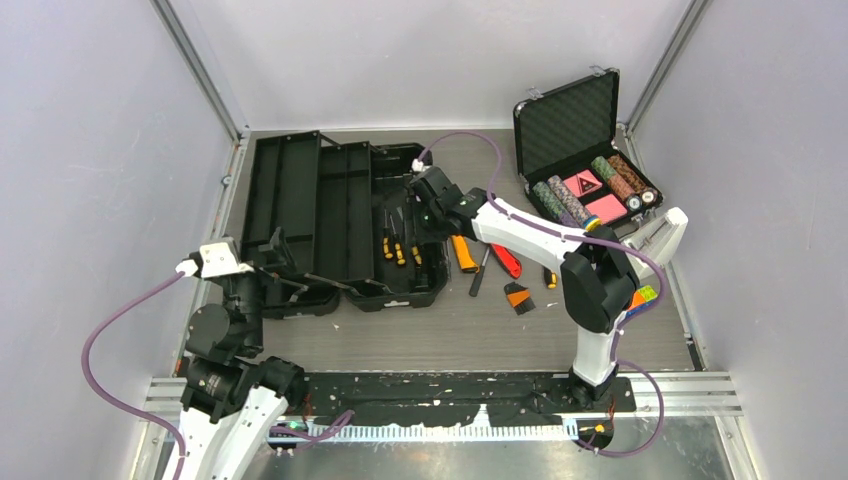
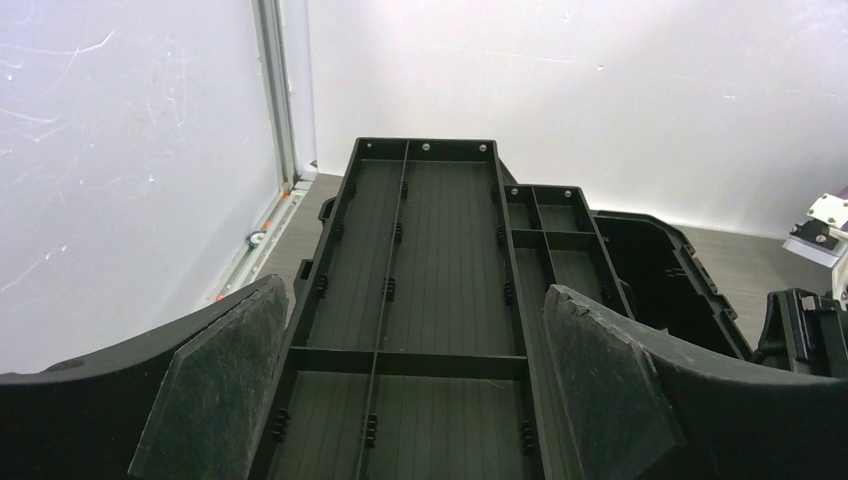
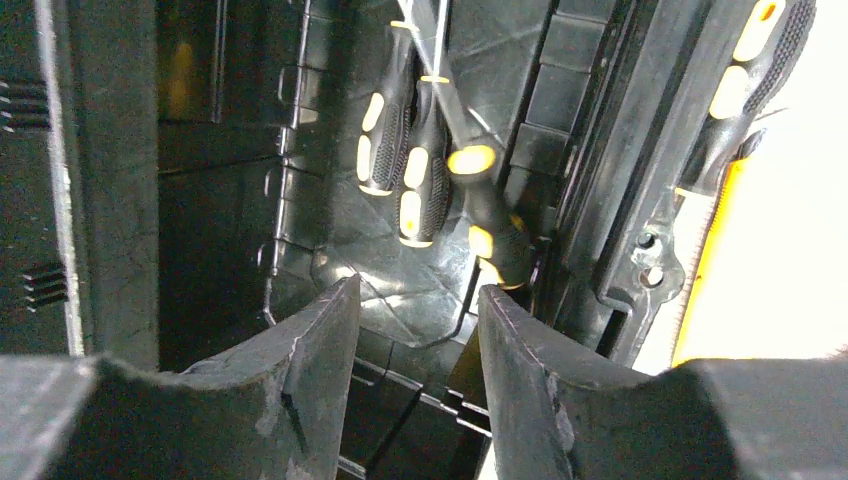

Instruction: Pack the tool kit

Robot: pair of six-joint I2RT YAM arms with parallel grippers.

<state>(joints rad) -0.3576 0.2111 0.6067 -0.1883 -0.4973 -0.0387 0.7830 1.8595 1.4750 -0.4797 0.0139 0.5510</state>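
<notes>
Toolbox (image 1: 330,210) lies open at 10 o'clock of the table (image 1: 450,335) centre, unfolded flat. 3 yellow-and-black screwdrivers (image 3: 420,180) lie inside it. Right gripper (image 3: 415,290) hangs over them, fingers parted with nothing between. Left gripper (image 2: 412,290) sits at the box's 7 o'clock corner, fingers spread wide, empty. Loose hand tools (image 1: 490,265) lie at the box's 3 o'clock. Chip case (image 1: 575,120) stands open at 1 o'clock.

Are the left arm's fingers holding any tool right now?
No, the left fingers stand wide apart, with only the empty toolbox tray showing between them in the left wrist view.
</notes>
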